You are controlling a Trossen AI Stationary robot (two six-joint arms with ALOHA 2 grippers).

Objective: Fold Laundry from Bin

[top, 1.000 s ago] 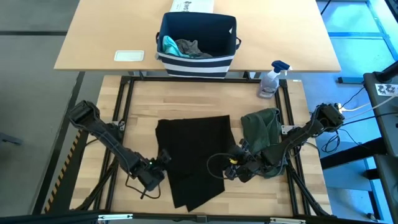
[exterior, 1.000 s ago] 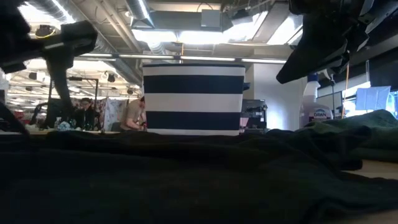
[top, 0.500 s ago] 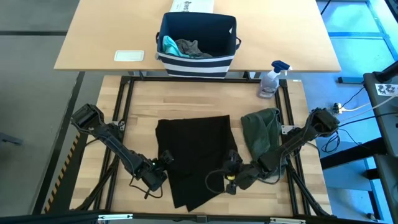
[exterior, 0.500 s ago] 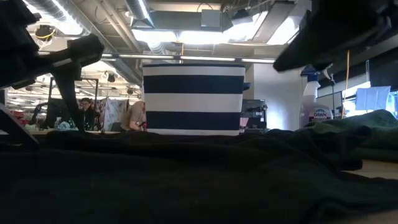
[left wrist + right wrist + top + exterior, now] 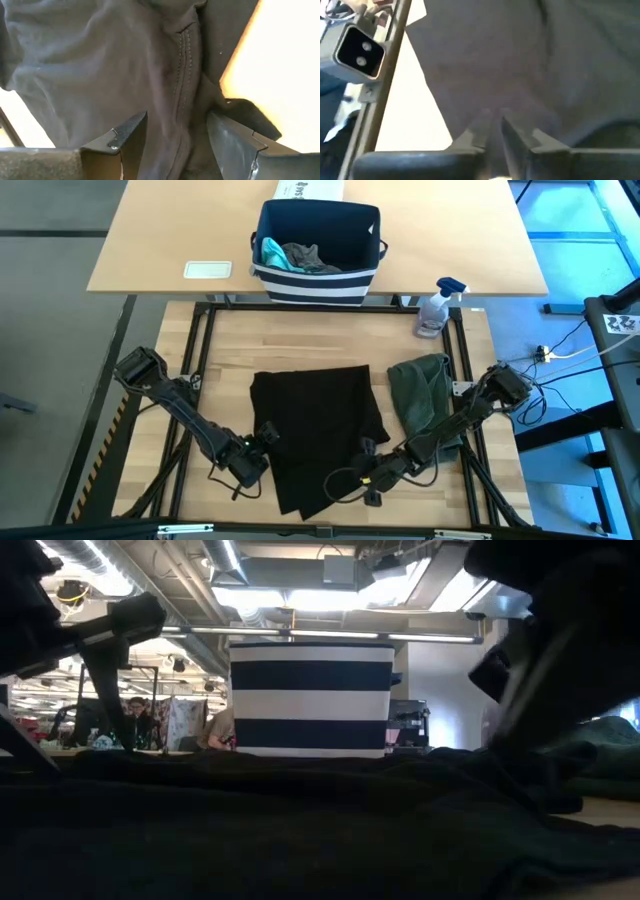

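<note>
Moving just above the right edge of the black T-shirt, the right gripper keeps its fingers nearly together; the left gripper straddles the shirt's left edge with jaws apart. Beyond, the olive-green piece lies crumpled, and the bin holds more laundry

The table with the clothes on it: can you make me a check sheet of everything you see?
Surface: pale wooden table in a black frame.
Job's things: large black cloth T-shirt spread flat; olive-green cloth piece bunched beside it; navy-blue fabric bin with white stripes holding a teal piece and a grey piece.
Clutter: clear spray bottle with blue trigger; white rectangular pad.
Claws: left claw open at the shirt's left edge; right claw low at its right edge, fingers nearly together.
Cables: black loops by both claws; wires on the right.
Surroundings: people far behind, seen in the low view.
</note>
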